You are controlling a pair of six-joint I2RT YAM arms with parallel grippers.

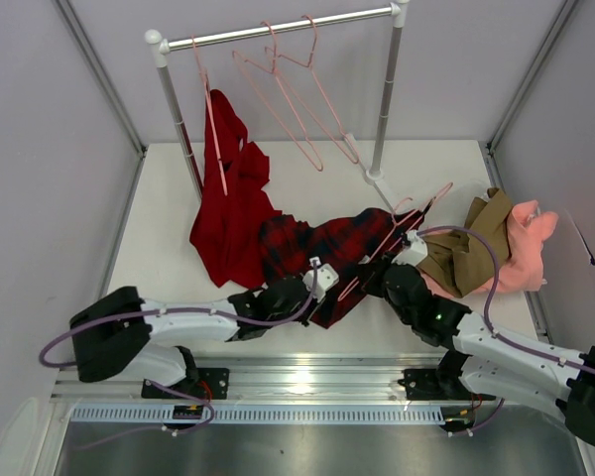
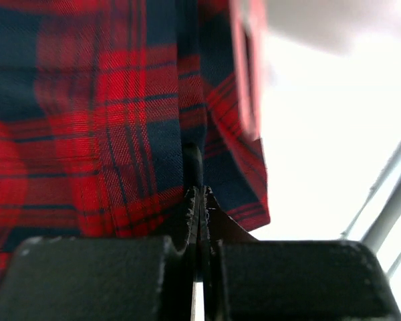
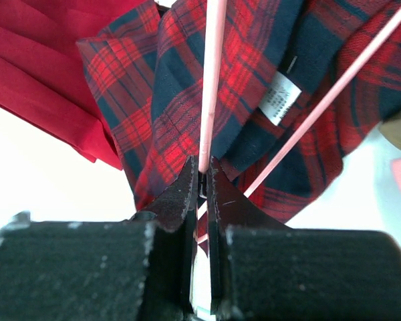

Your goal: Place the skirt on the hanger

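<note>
The plaid skirt (image 1: 317, 243) lies crumpled on the white table in front of the rack, and it covers the left and middle of the left wrist view (image 2: 107, 114). A pale-pink hanger (image 1: 428, 205) lies slantwise across its right part, hook toward the rack's foot. My left gripper (image 1: 317, 293) is at the skirt's near edge, and its jaws (image 2: 199, 195) are shut on a fold of the plaid cloth. My right gripper (image 1: 379, 276) sits at the hanger's near end; in the right wrist view (image 3: 202, 175) it is shut on one pink bar of the hanger (image 3: 211, 87) over the skirt (image 3: 174, 100).
A metal clothes rack (image 1: 278, 30) stands at the back with spare pink hangers (image 1: 297, 99) on its rail. A plain red garment (image 1: 228, 198) hangs from it down to the table, left of the skirt. Tan and pink clothes (image 1: 501, 248) are piled at the right.
</note>
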